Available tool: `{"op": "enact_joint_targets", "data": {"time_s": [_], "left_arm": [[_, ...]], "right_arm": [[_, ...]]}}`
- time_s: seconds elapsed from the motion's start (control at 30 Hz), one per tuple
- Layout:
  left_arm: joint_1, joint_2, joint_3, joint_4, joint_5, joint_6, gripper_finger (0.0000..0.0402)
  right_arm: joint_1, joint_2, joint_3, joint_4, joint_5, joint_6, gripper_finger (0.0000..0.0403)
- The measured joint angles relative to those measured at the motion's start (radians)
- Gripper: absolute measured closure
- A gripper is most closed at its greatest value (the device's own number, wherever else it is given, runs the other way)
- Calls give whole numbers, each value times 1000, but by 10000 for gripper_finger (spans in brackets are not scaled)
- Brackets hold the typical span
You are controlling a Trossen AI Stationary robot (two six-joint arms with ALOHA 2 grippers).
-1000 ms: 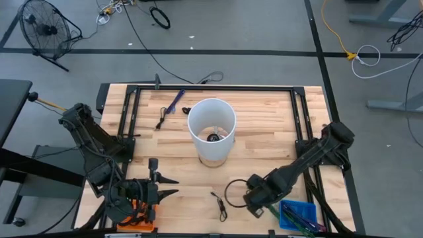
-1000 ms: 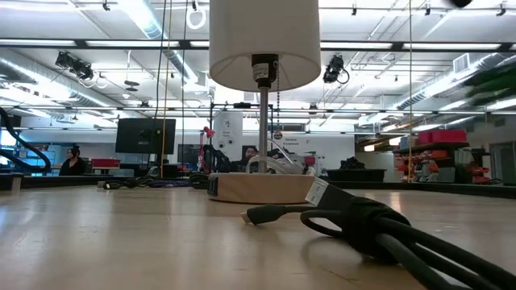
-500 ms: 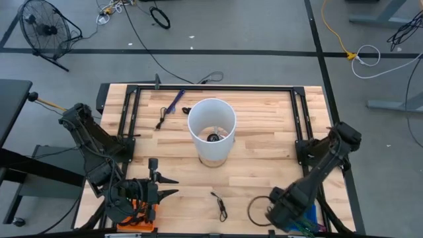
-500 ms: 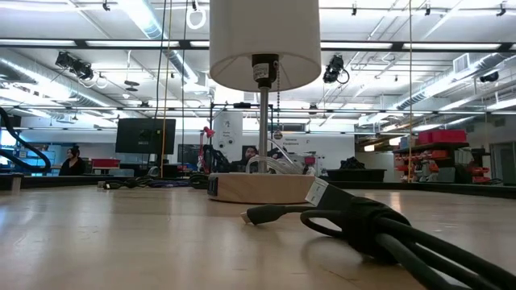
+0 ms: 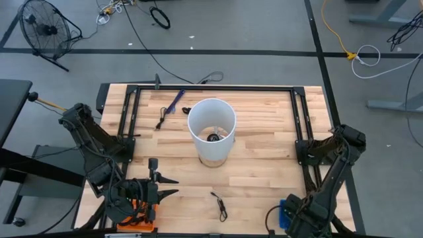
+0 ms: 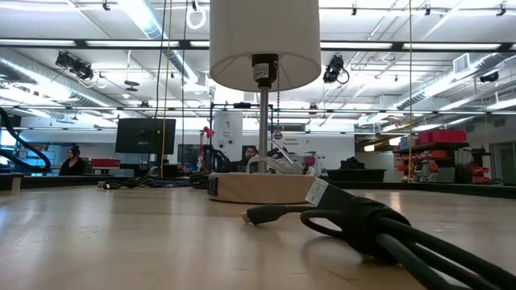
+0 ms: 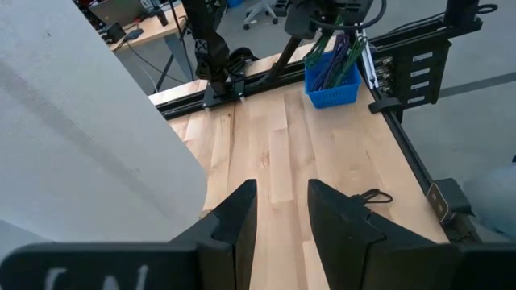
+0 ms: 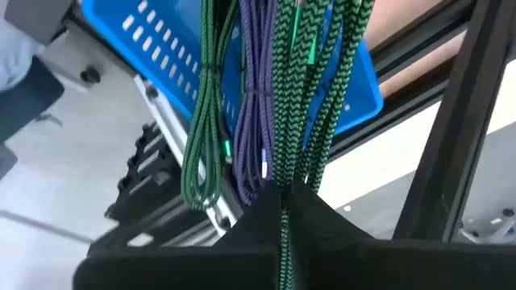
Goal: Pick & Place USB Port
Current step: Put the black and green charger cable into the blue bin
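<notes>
My right gripper [image 5: 297,215] is at the table's near right corner, over the blue basket [image 5: 285,207], shut on a green braided cable [image 8: 310,97]. In the right wrist view the basket [image 8: 153,44] holds green and purple braided cables. A small black USB cable [image 5: 220,206] lies flat on the wood near the near edge. The low view shows it close up as a tied bundle [image 6: 363,225] with its plug [image 6: 262,215] on the table. My left gripper [image 5: 165,186] waits open near the near left corner, touching nothing. My right gripper pinches a green braided strand [image 8: 283,229] between its two shut fingers [image 8: 326,229]. The strand runs forward from the fingertips into the bunch of cables over the blue basket. Which part of the cable this is cannot be told.
A lamp with a white shade [image 5: 211,125] stands at the table's middle on a wooden base [image 6: 262,187]. A blue and black cable [image 5: 170,106] lies near the far left. Black rails [image 5: 211,88] frame the table. The left wrist view shows the basket [image 7: 332,71] across bare wood.
My right gripper has swung from the table's near middle toward the near right corner, carrying a dark looped cable with it, and now stands over the blue basket. The black USB cable and my left arm have stayed put.
</notes>
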Motion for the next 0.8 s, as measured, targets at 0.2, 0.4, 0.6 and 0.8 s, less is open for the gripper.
{"op": "enact_joint_targets", "data": {"time_s": [0.2, 0.4, 0.6, 0.8], "left_arm": [[0, 0, 0, 0, 0, 0, 285], [0, 0, 0, 0, 0, 0, 285], [0, 0, 0, 0, 0, -1, 285], [0, 0, 0, 0, 0, -7, 285]], "right_arm": [[0, 25, 1, 85, 14, -1, 403], [0, 61, 1, 134, 16, -28, 403], [-4, 85, 1, 131, 17, -72, 403], [-15, 93, -3, 140, 25, -97, 403]]}}
